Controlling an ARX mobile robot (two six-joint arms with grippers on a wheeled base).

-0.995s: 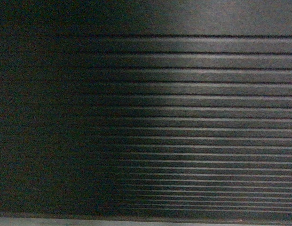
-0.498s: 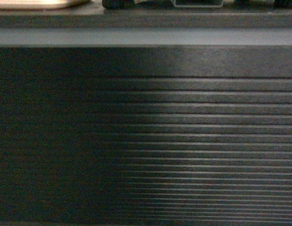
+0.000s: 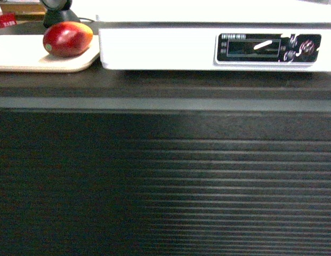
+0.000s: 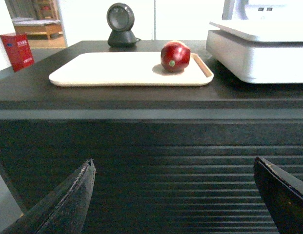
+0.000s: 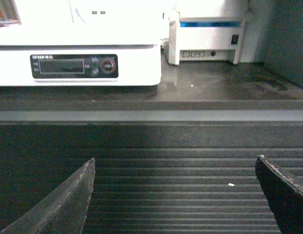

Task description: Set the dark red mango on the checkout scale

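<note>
Dark red mango (image 4: 175, 56) lying on the beige tray (image 4: 117, 73) atop the bench (image 4: 141, 100), just left of the white scale (image 3: 208, 48), my left pincer (image 4: 173, 195) and right pincer (image 5: 174, 195) both spread wide, empty, before its ribbed front.

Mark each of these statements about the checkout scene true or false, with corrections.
1. The glossy dark red mango lies on the flat beige tray. True.
2. The mango sits on top of the large white boxy scale. False: it lies beside the scale, on the tray.
3. The left claw grips the mango. False: it is open and empty, low before the ribbed black counter front.
4. The right claw is open. True.
5. A white-and-blue printer-like machine stands on the counter beyond the scale. True.
</note>
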